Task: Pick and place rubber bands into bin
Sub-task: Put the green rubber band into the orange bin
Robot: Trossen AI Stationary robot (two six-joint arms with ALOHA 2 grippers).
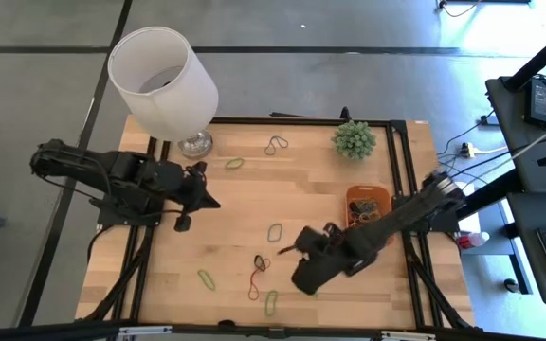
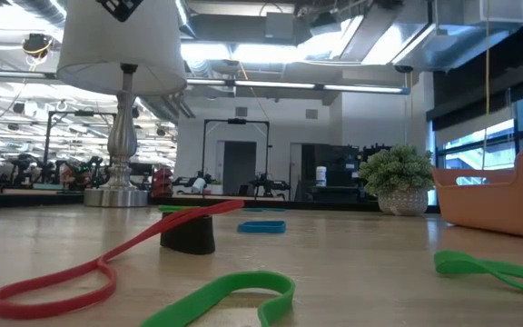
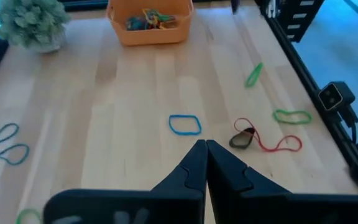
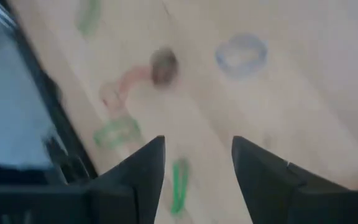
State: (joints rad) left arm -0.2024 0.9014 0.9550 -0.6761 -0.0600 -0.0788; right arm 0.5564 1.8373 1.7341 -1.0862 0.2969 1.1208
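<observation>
1. the right gripper (image 1: 292,250) hangs over the front half of the wooden table (image 1: 245,204), its fingers (image 4: 145,168) part open with nothing between them.
2. the orange bin (image 1: 366,203) sits toward the table's 3 o'clock edge, beside the right arm, already holding a tangle of bands; a small potted plant (image 1: 354,139) stands at about 12 o'clock from it.
3. loose rubber bands remain scattered: a green-blue loop (image 1: 275,231) near the centre, a red band (image 1: 255,281) tangled with a dark one (image 1: 261,262) just at 8 o'clock of the gripper, a green band (image 1: 271,302) at the 6 o'clock edge, another green one (image 1: 206,278) toward 7 o'clock.
4. the left gripper (image 1: 209,200) waits at the 9 o'clock side near the lamp (image 1: 164,80), fingers pressed together and carrying nothing.
5. judged from this, the step in hand is the reach for the next band, likely the red-and-dark tangle or the loop close by.
6. the next move calls for lowering the open fingers to straddle one thin band flat on the wood, then pinching it cleanly.
</observation>
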